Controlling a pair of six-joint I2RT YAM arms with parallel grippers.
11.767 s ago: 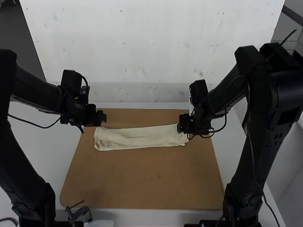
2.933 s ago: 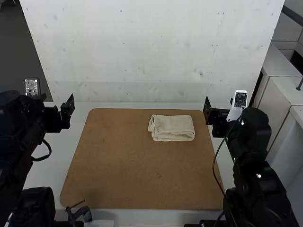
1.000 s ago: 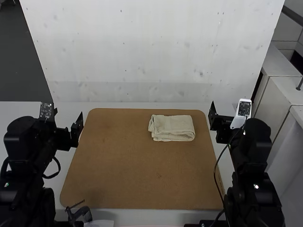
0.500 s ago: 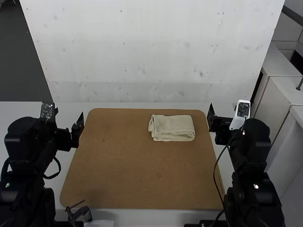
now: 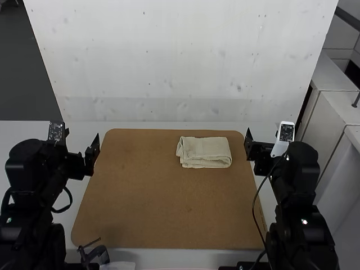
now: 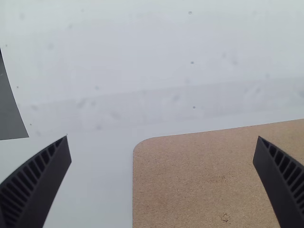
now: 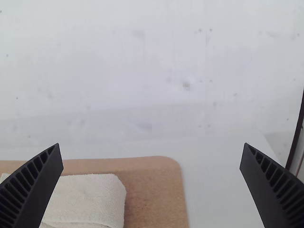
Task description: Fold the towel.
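Towel [image 5: 203, 152] cream, folded into a compact rectangle, stacked layers showing along its near edge; lies flat on the brown board [image 5: 169, 208], in the board's far right part. Board rests on the pale worktop [image 6: 104, 190]. Left pincer [image 5: 82, 138] off the board's far left corner, open wide, nothing between its fingers. Right pincer [image 5: 262, 135] off the board's far right corner, near the towel, likewise spread and empty.

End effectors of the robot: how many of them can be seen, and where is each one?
2. In the high view, the left end effector is by the brown board's left side; the right end effector is by its right side, nearer the folded towel.
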